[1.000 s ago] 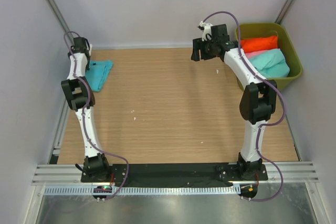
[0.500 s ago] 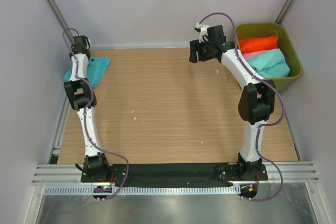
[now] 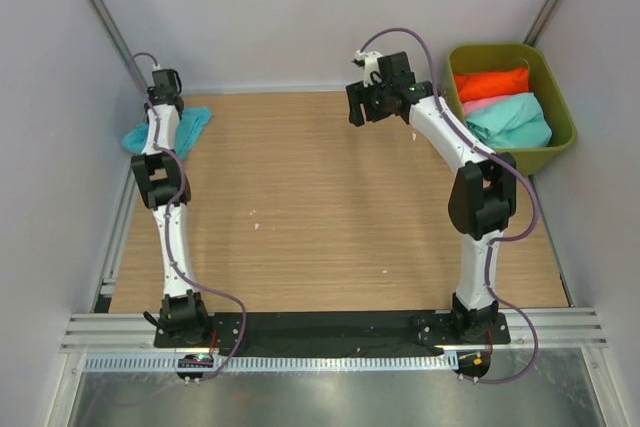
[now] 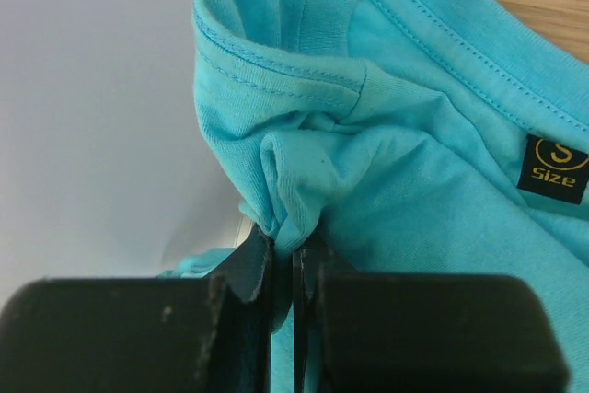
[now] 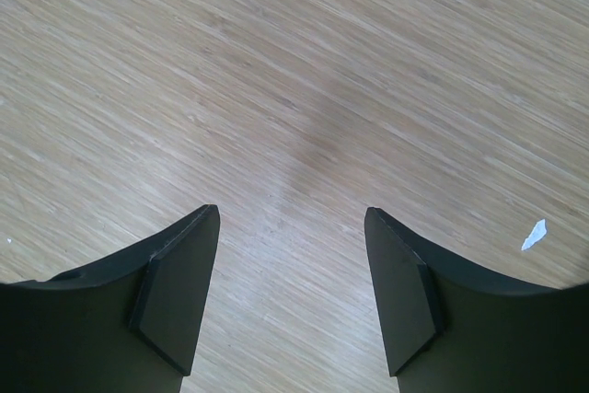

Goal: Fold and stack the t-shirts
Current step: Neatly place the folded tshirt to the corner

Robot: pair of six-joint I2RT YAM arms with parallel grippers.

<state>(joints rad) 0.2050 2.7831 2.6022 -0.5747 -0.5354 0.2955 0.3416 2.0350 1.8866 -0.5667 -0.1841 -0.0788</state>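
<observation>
Turquoise-blue t-shirt (image 3: pixel 193 124): lay bunched at the far-left corner of the table (image 3: pixel 320 217), beside the wall. A fold near its collar was clamped in the left gripper (image 4: pixel 294 260).
Left arm: stretched far forward along the table's left edge.
Right gripper (image 5: pixel 290 227): fingers apart and empty, above bare wood, arm angled leftward.
Orange-red t-shirt (image 3: pixel 492 83), pink t-shirt (image 3: pixel 478 103) and mint-green t-shirt (image 3: pixel 514 121): lay in the olive bin (image 3: pixel 562 97), far right.

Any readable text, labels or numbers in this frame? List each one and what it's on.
"S" in a circle, above "size": yellow print on the black neck tag inside the collar of the turquoise-blue t-shirt.
No other text can be read in any view.
</observation>
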